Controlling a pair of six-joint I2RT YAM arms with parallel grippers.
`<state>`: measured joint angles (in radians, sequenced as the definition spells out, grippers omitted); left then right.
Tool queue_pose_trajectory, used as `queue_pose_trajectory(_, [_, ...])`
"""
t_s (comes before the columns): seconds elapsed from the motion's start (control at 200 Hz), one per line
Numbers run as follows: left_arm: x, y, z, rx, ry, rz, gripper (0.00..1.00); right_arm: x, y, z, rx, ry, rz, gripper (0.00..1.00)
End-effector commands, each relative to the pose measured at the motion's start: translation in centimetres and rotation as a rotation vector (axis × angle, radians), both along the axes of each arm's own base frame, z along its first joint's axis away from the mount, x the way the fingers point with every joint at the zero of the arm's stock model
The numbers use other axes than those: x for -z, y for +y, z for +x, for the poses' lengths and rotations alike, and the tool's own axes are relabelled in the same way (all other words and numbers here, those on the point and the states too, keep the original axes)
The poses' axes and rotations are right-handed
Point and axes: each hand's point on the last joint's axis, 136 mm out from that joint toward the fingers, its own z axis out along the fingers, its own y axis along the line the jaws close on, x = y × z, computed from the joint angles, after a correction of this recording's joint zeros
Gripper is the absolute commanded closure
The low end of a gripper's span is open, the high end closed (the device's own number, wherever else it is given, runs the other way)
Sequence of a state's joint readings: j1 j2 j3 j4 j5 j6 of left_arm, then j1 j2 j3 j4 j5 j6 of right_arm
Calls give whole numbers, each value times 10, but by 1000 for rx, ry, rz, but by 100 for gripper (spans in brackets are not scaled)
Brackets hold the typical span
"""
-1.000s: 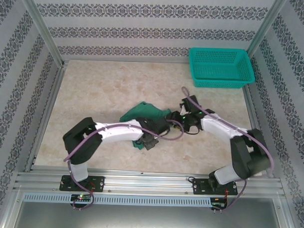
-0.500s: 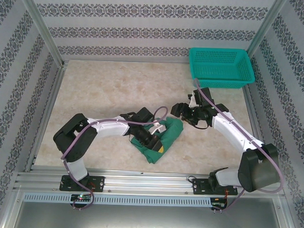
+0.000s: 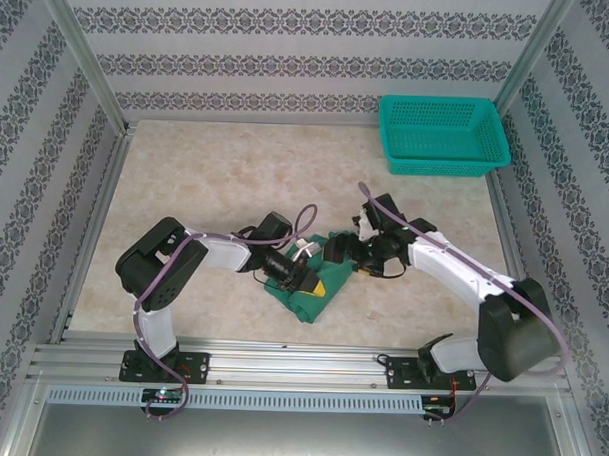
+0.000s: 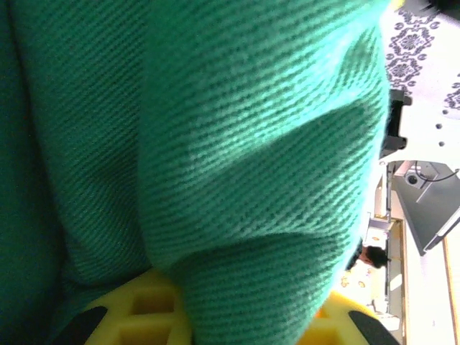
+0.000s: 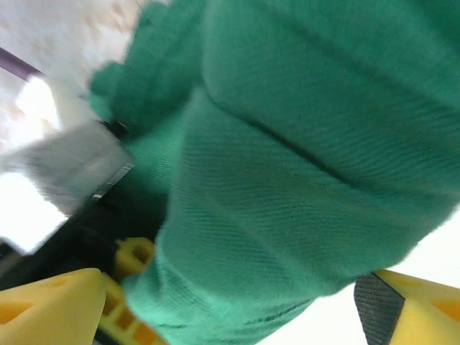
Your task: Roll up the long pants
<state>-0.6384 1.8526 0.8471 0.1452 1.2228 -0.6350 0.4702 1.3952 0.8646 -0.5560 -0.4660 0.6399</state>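
Observation:
The long pants (image 3: 320, 295) lie bunched in a dark green bundle at the middle of the table, between the two arms. My left gripper (image 3: 305, 278) lies on the bundle's left side. In the left wrist view a thick fold of the green cloth (image 4: 251, 144) is pinched between its yellow fingers (image 4: 133, 313), so my left gripper (image 4: 237, 327) is shut on it. My right gripper (image 3: 346, 253) is at the bundle's upper right edge. Its jaws stand wide apart around a roll of the pants (image 5: 302, 144), with a bright gap beside the right-hand finger (image 5: 424, 305).
A teal mesh basket (image 3: 443, 135) stands at the back right corner. Patterned walls with metal posts close in the left, back and right sides. Bare marbled tabletop (image 3: 206, 185) stretches to the left and behind the bundle.
The pants were flipped over from the left-back to the right into a tighter bundle. My right gripper swung away, came back to the bundle and opened wider. The left gripper stayed shut on the cloth.

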Motion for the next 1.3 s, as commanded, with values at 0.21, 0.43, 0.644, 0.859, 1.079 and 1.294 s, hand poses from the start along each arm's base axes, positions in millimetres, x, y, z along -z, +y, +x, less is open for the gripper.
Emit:
queue_pose_trajectory(0.21, [19,16,11,-91,82,48,100,52,2,-1,6,72,-43,9])
queue_pose_trajectory(0.43, [25,23,13,-84,63,109,100,90,2,3,27,127,-53,93])
queue_pose_trajectory(0.644, [18,73,50,-126,-332,541,82,91,-26,1,151,114,-86,100])
queue_pose_trajectory(0.859, [-35,129,88,-300,-807,891,69,73,-46,-9,224,85,-117,100])
queue_pose_trajectory(1.079, [-78,81,45,-104,-1264,898,56,62,-47,-16,251,74,-132,100])
queue_pose_trajectory(1.294, [-52,14,4,252,-1478,994,47,67,-37,-16,233,85,-117,100])
